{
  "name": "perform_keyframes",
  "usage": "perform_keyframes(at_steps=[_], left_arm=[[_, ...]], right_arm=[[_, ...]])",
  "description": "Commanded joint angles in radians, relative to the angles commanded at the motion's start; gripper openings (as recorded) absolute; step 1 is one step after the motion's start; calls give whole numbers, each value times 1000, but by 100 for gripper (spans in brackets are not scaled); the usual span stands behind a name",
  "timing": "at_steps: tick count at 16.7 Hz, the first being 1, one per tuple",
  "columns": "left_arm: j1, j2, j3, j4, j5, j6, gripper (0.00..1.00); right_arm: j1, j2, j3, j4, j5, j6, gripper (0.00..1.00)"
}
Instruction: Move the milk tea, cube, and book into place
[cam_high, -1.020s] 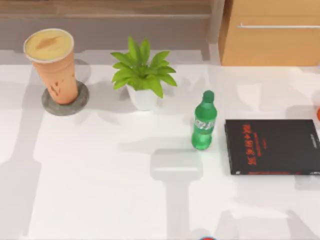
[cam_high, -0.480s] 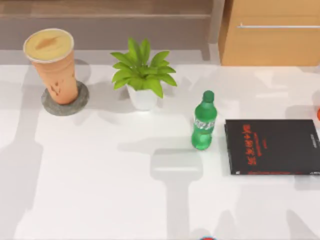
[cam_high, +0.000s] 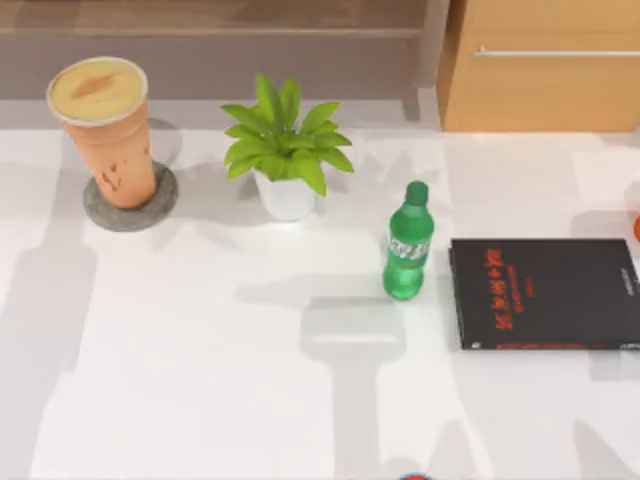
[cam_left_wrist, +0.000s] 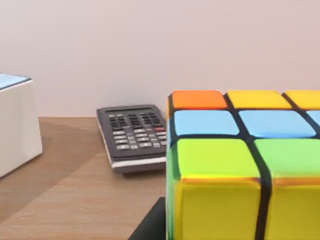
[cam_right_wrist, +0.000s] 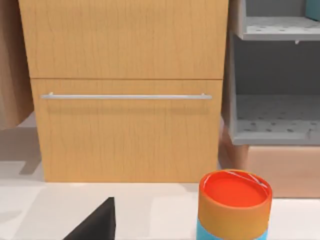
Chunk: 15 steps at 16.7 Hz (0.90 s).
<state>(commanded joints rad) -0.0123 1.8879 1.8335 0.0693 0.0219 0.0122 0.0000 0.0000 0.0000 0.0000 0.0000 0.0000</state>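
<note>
The milk tea (cam_high: 104, 130) stands on its grey coaster (cam_high: 130, 199), likely placed. The cube (cam_left_wrist: 245, 165) is held in the left claw above a wooden surface near the light-blue book (cam_left_wrist: 12, 127). Neither claw's opening can be told

A white table (cam_high: 200, 380) seen from above. Near its back left corner, a round grey coaster (cam_high: 131, 200) carries the milk tea (cam_high: 105, 130), standing upright. A potted green plant (cam_high: 285, 150) stands toward the back edge, centre-left. Right of centre stands a green bottle (cam_high: 407, 243); just beside it, at the right edge, a black book with red lettering (cam_high: 545, 293) lies flat.
</note>
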Motion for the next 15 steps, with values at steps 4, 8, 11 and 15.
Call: perform_keyframes(at_steps=[4,8,11,15], left_arm=[[-3,12,7,-7,0,2,0],[-3,12,7,-7,0,2,23],[-3,12,7,-7,0,2,45],[-3,12,7,-7,0,2,75]], right_arm=[[0,0,0,0,0,0,100],[0,0,0,0,0,0,100],[0,0,0,0,0,0,100],[0,0,0,0,0,0,100]])
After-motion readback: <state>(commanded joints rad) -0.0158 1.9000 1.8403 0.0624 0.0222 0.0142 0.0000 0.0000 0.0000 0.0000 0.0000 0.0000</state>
